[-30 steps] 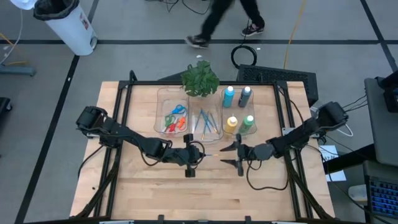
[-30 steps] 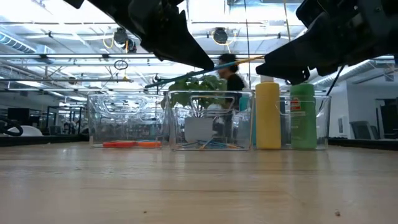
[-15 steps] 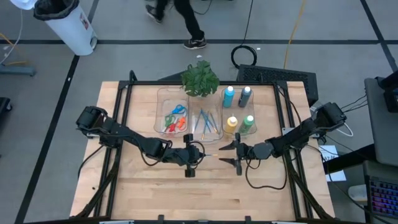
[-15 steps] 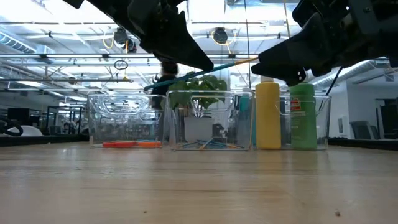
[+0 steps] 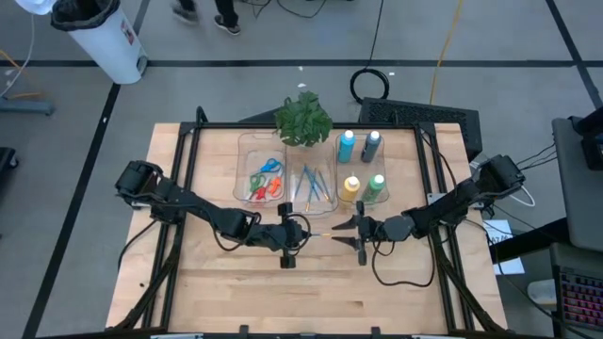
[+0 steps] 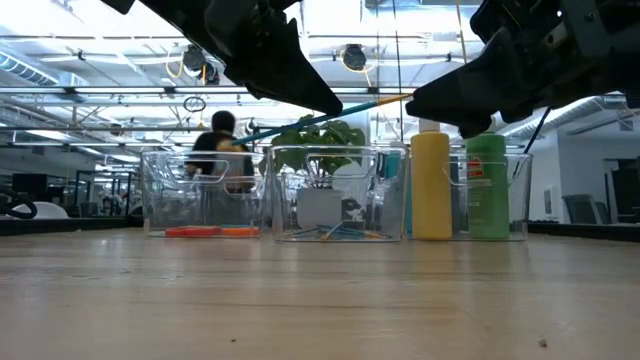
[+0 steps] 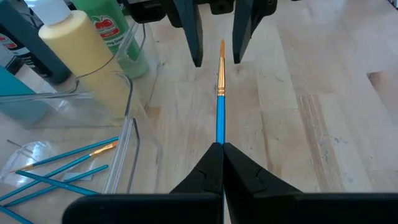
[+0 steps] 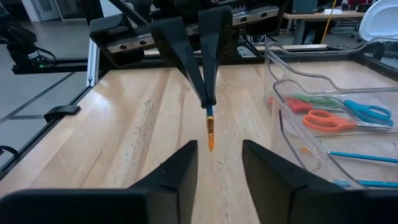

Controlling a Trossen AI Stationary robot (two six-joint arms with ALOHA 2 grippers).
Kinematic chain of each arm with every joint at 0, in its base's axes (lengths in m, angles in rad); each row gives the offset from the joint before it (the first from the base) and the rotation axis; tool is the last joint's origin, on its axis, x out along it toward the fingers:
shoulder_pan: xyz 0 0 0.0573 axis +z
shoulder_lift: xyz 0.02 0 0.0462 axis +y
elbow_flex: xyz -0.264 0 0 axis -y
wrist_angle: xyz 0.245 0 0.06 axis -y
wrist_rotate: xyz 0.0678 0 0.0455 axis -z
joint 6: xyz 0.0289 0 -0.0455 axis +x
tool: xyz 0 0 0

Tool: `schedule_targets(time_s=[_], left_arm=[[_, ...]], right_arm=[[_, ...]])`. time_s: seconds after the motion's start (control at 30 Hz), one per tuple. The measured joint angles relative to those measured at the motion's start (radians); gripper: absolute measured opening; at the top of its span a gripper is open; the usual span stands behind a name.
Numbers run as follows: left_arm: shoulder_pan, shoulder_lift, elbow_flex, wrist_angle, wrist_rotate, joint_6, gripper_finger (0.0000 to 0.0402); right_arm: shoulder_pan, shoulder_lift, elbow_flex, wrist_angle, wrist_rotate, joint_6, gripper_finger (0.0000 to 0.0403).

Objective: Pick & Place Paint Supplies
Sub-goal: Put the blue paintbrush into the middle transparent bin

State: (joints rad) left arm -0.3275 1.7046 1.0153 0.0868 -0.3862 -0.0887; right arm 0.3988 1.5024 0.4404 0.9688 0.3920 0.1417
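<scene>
The room beyond is an open workshop with a grey floor, ceiling lights and a white bin (image 5: 105, 42) off one corner; a person (image 6: 222, 150) shows behind the bins in the low view. The counter (image 5: 236, 282) is pale wood planks in a dark frame. At its far edge stand a leafy plant (image 5: 303, 119) and three clear bins side by side: one (image 5: 261, 178) with scissors (image 5: 267, 176) in red, orange, green and blue handles, a middle one (image 5: 314, 184) with several thin blue brushes (image 5: 316, 185), and one (image 5: 362, 168) holding four upright paint bottles, light blue (image 5: 347, 144), dark blue (image 5: 371, 145), yellow (image 5: 350, 189) and green (image 5: 376, 187).

Both dark arms reach in to meet above the bare middle of the counter, just in front of the bins. The left tool (image 7: 222, 147) is clamped on the blue handle end of one brush (image 7: 219, 102), a slim stick with an orange tip, held off the wood and roughly level. Its orange tip points at the right tool (image 8: 213, 147) and lies between that tool's fingers (image 8: 179, 167), which stand apart on either side and do not touch it.
</scene>
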Motion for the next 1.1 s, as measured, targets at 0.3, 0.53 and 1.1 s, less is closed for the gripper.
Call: schedule_targets(time_s=[0.3, 0.53, 1.1], left_arm=[[0.000, 0.000, 0.000, -0.001, 0.000, -0.001, 0.0000], [0.000, 0.000, 0.000, -0.001, 0.000, -0.002, 0.0000], [0.000, 0.000, 0.000, -0.001, 0.000, -0.002, 0.0000]], right_arm=[[-0.001, 0.000, 0.000, 0.001, -0.001, 0.000, 0.0082], [-0.001, -0.001, 0.001, 0.030, -0.001, -0.008, 0.0078], [-0.001, -0.001, 0.001, 0.022, -0.002, -0.027, 0.0069]])
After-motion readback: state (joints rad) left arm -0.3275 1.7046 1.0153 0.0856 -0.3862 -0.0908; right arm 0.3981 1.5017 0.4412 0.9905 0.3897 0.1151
